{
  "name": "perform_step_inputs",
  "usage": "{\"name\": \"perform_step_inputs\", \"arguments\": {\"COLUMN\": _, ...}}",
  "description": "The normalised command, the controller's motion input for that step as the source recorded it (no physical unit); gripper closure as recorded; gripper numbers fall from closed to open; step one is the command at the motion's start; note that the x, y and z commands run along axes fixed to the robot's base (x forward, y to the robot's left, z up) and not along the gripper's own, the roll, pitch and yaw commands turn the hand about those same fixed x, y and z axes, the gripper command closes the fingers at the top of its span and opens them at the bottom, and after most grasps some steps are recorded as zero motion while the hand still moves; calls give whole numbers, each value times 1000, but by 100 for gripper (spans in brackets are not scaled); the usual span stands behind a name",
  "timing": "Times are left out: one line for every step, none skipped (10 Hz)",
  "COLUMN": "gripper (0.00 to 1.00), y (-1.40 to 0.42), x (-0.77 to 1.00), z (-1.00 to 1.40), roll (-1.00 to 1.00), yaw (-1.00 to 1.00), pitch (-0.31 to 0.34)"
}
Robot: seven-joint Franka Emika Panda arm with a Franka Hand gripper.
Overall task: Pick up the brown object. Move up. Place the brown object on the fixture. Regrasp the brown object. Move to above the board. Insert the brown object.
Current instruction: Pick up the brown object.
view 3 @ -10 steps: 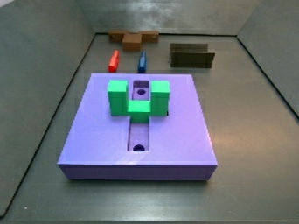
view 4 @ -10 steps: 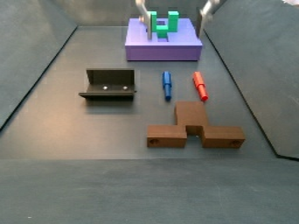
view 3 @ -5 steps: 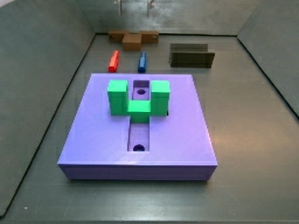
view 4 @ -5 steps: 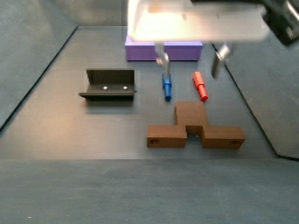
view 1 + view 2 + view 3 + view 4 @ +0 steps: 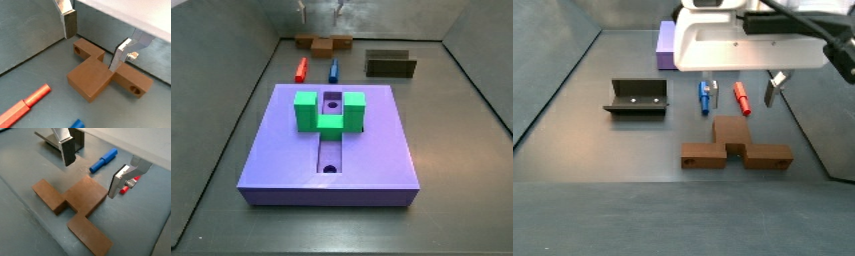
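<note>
- Wrist views both give me the gripper hanging over the brown object, its jaws spread wide with nothing between them but air.
- I see one silver finger off to one side of the piece's square centre block and the opposite finger off to the other side; neither touches it.
- From a side view, the gripper hangs well above the floor, over the brown object, which lies flat near the front of the workspace.
- I make out a round hole near one end of the bar in a wrist view; the other lug end has one too.
- A red peg and a blue peg lie side by side on the floor just behind the piece, partly under the gripper body.
- I find the fixture standing well off to the side of the pegs, upright and empty.
- Behind the arm, the board shows only as a purple corner; a side view from the far end shows it whole, with the green block on top.
- At the far end of that same view, the brown object rests against the back wall, with the fingertips above it.
</note>
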Motion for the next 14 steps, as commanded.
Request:
{"name": "perform_step_inputs", "arguments": {"gripper": 0, "y": 0, "x": -114, "z": -197, "roll": -100, "yaw": -40, "pitch": -89}}
{"name": "perform_step_inputs", "arguments": {"gripper": 0, "y": -11, "x": 0, "z": -277, "roll": -127, "yaw": 0, "pitch": -107}}
{"name": "perform_step_inputs", "arguments": {"gripper": 0, "y": 0, "x": 214, "z": -249, "roll": -156, "yaw": 0, "pitch": -34}}
{"name": "perform_step_inputs", "arguments": {"gripper": 0, "y": 0, "x": 340, "z": -314, "roll": -140, "yaw": 0, "pitch": 0}}
{"name": "perform_step_inputs", "arguments": {"gripper": 0, "y": -6, "x": 163, "z": -329, "roll": -120, "yaw": 0, "pitch": 0}}
{"name": "perform_step_inputs", "arguments": {"gripper": 0, "y": -83, "x": 146, "z": -263, "roll": -143, "yaw": 0, "pitch": 0}}
{"name": "perform_step_inputs", "arguments": {"gripper": 0, "y": -111, "x": 126, "z": -254, "roll": -123, "yaw": 0, "pitch": 0}}
{"name": "perform_step_inputs", "arguments": {"gripper": 0, "y": -129, "x": 34, "z": -291, "roll": -109, "yaw": 31, "pitch": -16}}
{"name": "perform_step_inputs", "arguments": {"gripper": 0, "y": -129, "x": 83, "z": -183, "roll": -130, "yaw": 46, "pitch": -7}}
{"name": "perform_step_inputs", "arguments": {"gripper": 0, "y": -89, "x": 143, "z": -151, "roll": -136, "yaw": 29, "pitch": -11}}
{"name": "perform_step_inputs", "arguments": {"gripper": 0, "y": -63, "x": 129, "z": -163, "roll": -141, "yaw": 23, "pitch": -20}}
{"name": "perform_step_inputs", "arguments": {"gripper": 0, "y": -37, "x": 54, "z": -200, "roll": -136, "yaw": 14, "pitch": -31}}
{"name": "perform_step_inputs", "arguments": {"gripper": 0, "y": -37, "x": 29, "z": -211, "roll": -121, "yaw": 14, "pitch": -27}}
{"name": "perform_step_inputs", "arguments": {"gripper": 0, "y": 0, "x": 14, "z": -149, "roll": -67, "yaw": 0, "pitch": -10}}
